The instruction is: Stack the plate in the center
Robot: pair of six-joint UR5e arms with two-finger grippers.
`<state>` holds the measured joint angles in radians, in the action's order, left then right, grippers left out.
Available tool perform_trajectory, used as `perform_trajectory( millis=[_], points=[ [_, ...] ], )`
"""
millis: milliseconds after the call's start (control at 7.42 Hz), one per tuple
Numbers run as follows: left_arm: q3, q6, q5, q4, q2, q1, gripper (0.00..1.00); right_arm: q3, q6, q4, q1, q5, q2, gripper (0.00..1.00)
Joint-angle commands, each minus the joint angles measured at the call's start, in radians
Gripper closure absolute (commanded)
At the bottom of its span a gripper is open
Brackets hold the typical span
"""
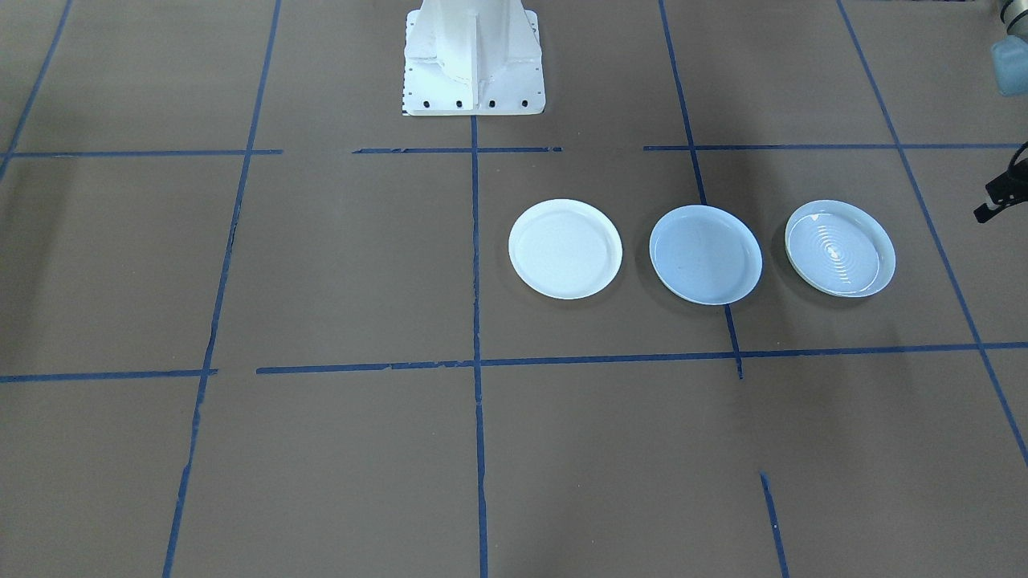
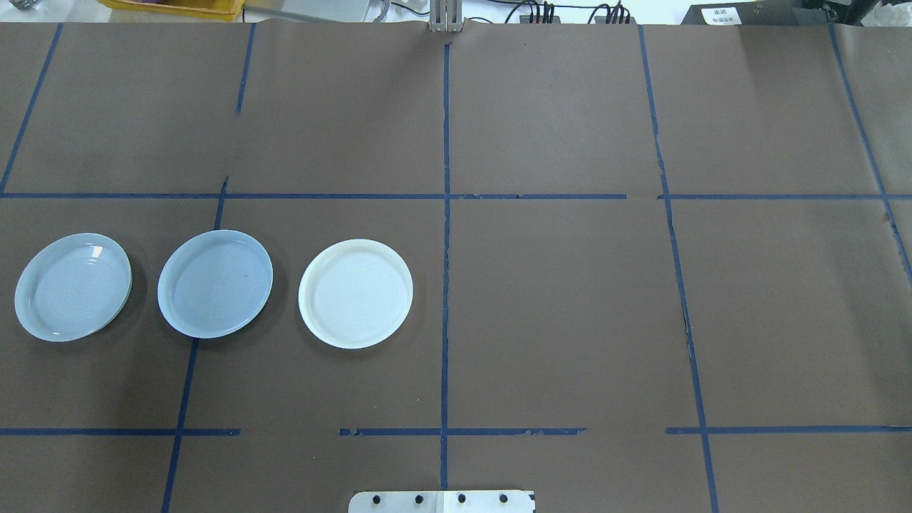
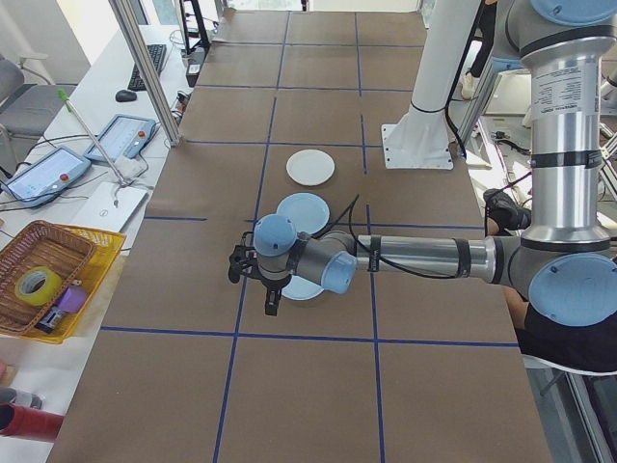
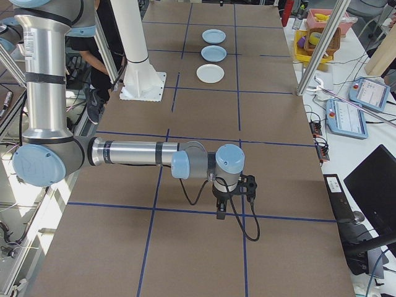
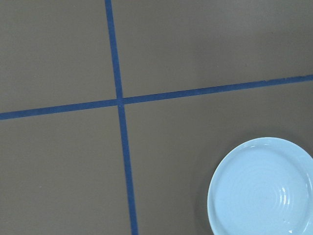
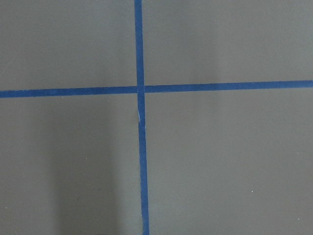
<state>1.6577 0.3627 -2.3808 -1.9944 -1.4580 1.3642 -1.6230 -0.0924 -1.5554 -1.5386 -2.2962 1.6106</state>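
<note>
Three plates lie in a row, apart: ringed plate [image 2: 73,286], pale blue-grey centre plate [image 2: 214,283], white plate [image 2: 355,293]. The left gripper [image 3: 253,279] hangs beside the ringed plate, the right gripper [image 4: 232,197] well apart; whether either's fingers are parted cannot be told. A shallow rim could slip from a grasp.

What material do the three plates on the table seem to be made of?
All three look like glazed ceramic, though hard plastic is possible. The ringed plate shows bright glints on a glossy glaze. The pale blue-grey center plate has a smooth, softer sheen. The white plate looks more matte, with no clear highlights.
</note>
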Motion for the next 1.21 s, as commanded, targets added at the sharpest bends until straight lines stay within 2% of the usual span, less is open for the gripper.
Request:
perform_trajectory(
  millis=[0,135,404,1078],
  points=[
    [-0.059,0.207,0.078,-0.191,0.013,-0.115,0.00,0.000,0.000,0.000,0.000,0.000,0.000,0.00],
    [-0.117,0.287,0.107,-0.304,0.013,-0.161,0.00,0.000,0.000,0.000,0.000,0.001,0.000,0.00],
    [-0.206,0.410,0.117,-0.470,0.013,-0.233,0.00,0.000,-0.001,0.000,0.000,0.000,0.000,0.00],
    [-0.216,0.421,0.118,-0.489,0.010,-0.315,0.00,0.000,0.000,0.000,0.000,0.000,0.000,0.00]
  ],
)
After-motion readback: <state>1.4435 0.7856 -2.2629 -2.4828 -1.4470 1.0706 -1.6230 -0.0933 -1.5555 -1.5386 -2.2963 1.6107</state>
